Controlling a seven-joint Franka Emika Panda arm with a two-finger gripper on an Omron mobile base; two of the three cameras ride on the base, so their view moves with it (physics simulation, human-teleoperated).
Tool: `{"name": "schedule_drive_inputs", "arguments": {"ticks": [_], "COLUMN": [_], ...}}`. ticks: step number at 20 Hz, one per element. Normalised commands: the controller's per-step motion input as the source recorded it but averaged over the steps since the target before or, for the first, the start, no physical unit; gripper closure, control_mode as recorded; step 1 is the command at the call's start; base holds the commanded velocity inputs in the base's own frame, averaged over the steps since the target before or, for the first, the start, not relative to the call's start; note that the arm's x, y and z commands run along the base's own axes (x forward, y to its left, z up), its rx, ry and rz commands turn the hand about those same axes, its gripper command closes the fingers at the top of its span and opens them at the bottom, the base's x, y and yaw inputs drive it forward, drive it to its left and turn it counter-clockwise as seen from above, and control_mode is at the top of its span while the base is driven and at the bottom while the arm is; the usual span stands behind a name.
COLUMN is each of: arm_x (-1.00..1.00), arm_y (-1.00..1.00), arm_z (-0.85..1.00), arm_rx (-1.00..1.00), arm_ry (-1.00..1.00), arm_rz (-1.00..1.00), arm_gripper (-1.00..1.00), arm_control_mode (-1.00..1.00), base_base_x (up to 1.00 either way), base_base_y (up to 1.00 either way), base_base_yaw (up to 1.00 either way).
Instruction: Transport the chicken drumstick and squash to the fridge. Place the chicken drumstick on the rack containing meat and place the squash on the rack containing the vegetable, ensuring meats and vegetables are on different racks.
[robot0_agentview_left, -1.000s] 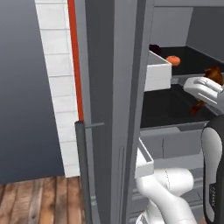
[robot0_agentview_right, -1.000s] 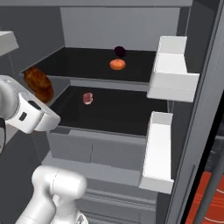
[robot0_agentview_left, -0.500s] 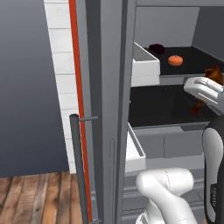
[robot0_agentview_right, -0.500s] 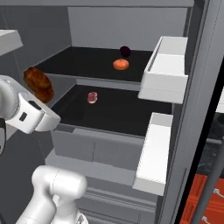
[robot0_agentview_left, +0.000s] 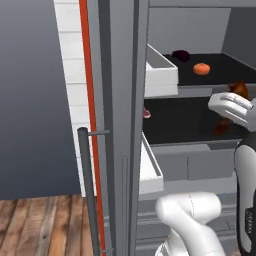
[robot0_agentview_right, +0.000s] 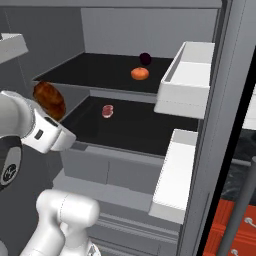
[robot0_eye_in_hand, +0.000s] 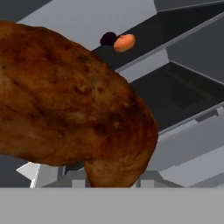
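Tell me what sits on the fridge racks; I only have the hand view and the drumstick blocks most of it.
Observer: A pinkish-red meat piece lies on the lower rack.
Operator: Report the upper rack.
Observer: The squash sits beside a dark purple vegetable on the upper rack.
Operator: Place the drumstick for me.
Observer: The chicken drumstick is at the fridge's left front, level with the gap between the racks.

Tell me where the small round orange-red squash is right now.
The small round orange-red squash sits on the upper black fridge shelf, just in front of the dark purple vegetable. In the left base view it lies upper right, above the shelf with the pinkish-red meat piece.
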Motion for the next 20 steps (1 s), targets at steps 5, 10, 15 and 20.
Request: {"name": "schedule_drive_inputs", "arguments": {"ticks": [5,10,15,20], "arm_x": [0.46,0.84,0.67,0.77], "arm_y": [-0.04,-0.02,-0.19,-0.08], "arm_z": [-0.72,-0.6,-0.3,-0.41], "arm_rx": [-0.04,-0.05,0.0,-0.01], "arm_ry": [0.0,0.0,0.0,0.0], "arm_rz": [0.03,-0.01,0.0,0.0], "arm_gripper": [1.0,1.0,1.0,1.0], "arm_control_mode": [-1.0,-1.0,-1.0,-1.0], "base_base_x": [0.0,0.0,0.0,0.0], "base_base_y": [0.0,0.0,0.0,0.0], "base_base_yaw": [0.0,0.0,0.0,0.0]}}
